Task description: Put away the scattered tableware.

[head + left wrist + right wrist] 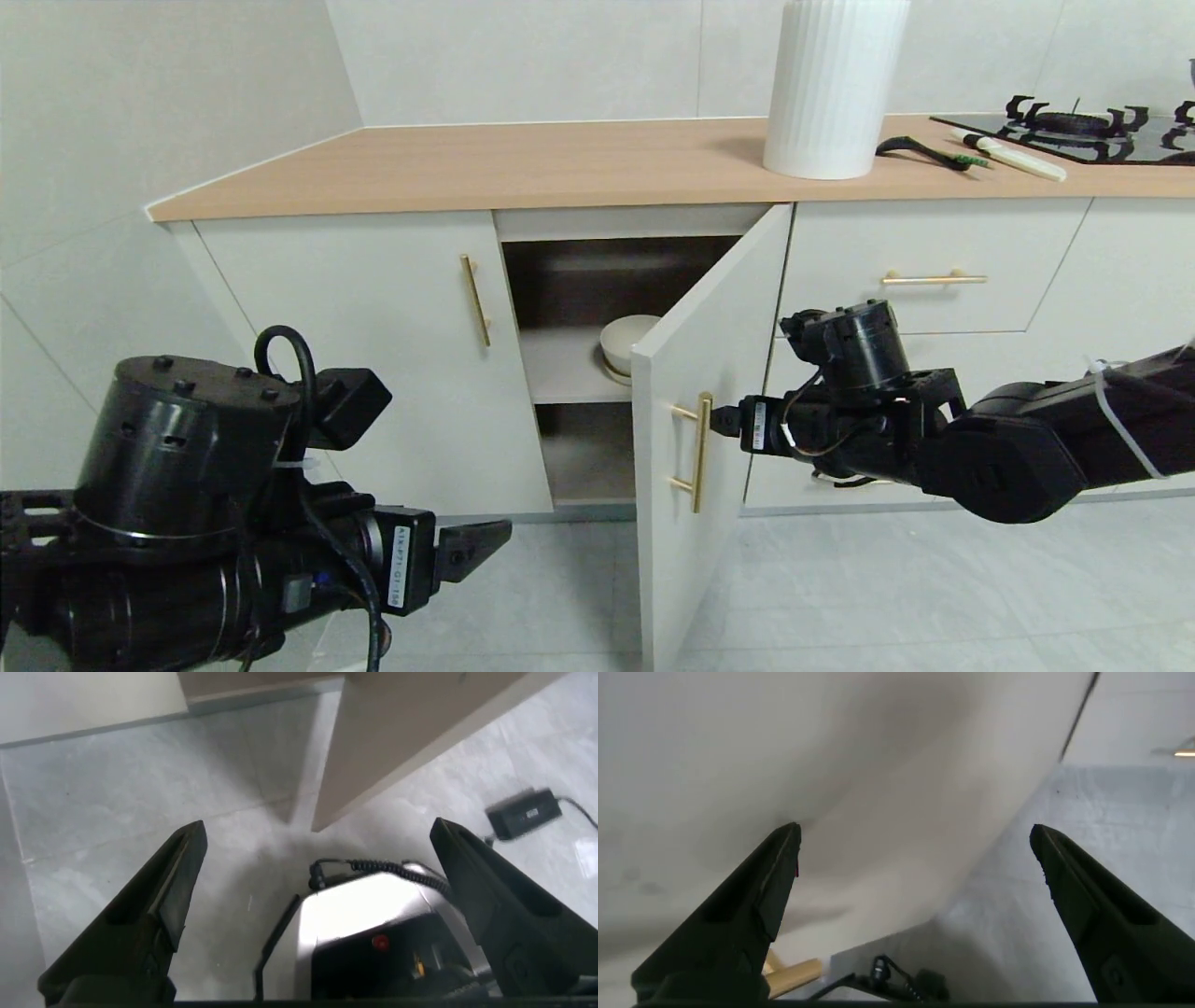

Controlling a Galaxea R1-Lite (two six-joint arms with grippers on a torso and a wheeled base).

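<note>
While the right gripper hangs spread-fingered beside the handle, an off-centre closure may miss it and shove the cabinet door; left gripper likewise released.

arms: matte black | cable: black loop | left end effector: black wedges

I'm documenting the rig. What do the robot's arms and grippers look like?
Both arms are matte black with drum-shaped joint housings. The left arm carries a looped black cable and a white label at the wrist; the right arm has a white cable tie. The left gripper and right gripper have dark tapering wedge fingers.
</note>
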